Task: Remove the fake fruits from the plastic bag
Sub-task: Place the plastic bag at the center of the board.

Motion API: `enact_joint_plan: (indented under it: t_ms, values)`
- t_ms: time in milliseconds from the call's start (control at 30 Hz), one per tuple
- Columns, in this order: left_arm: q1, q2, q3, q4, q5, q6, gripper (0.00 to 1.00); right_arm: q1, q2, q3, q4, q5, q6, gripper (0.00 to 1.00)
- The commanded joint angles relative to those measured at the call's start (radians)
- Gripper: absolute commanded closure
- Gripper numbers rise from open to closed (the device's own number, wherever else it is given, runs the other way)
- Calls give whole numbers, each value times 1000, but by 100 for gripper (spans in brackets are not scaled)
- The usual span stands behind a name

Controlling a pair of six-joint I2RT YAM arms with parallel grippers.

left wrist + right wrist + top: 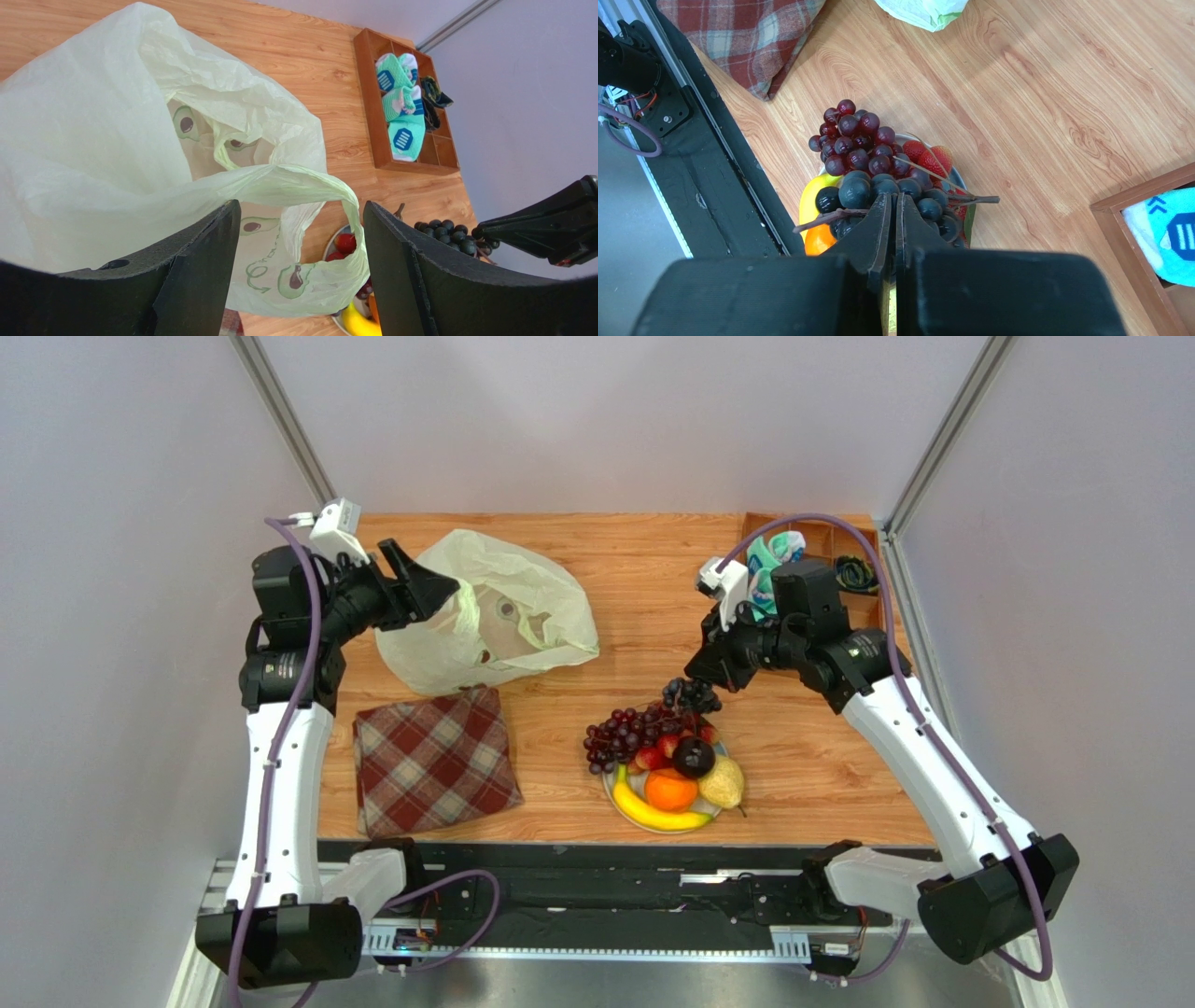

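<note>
The pale green plastic bag (491,623) (105,140) lies crumpled at the back left, its mouth and a loop handle facing my left gripper (428,585) (298,231). That gripper is open and the handle is free just beyond its fingertips (203,266). My right gripper (697,679) (894,199) is shut on the dark purple grape bunch (690,696) (871,189), just above the plate (617,795). On the plate rest the red grape bunch (624,731) (854,140), orange (671,790), banana (652,815), pear (723,784) and dark plum (693,756). The bag's inside is partly visible.
A red plaid cloth (435,756) (738,28) lies at the front left. A wooden tray (807,553) (407,105) holding teal socks stands at the back right corner. The arms' black base rail (703,161) runs along the near edge.
</note>
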Motion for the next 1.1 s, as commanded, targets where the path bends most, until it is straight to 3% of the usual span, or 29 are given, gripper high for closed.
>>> enact_joint_plan:
  t_ms: [0,833,933,1033,1067]
  values:
    - [23,-40,-15,44,9,-33,27,6,-44,-4,36,-25,4,100]
    - [111,-103,-76,74,34,-76,28,67,-82,-121,-12,-91,12,96]
    - [111,-103,-76,79,41,-78,28,72,-99,-145,-15,-103,34,90]
    - [111,-106,-81,80,46,-79,28,81,-110,-159,-35,-115,47,76]
    - [109,-108,-84,83,46,-82,28,81,-113,-158,-53,-114,45,66]
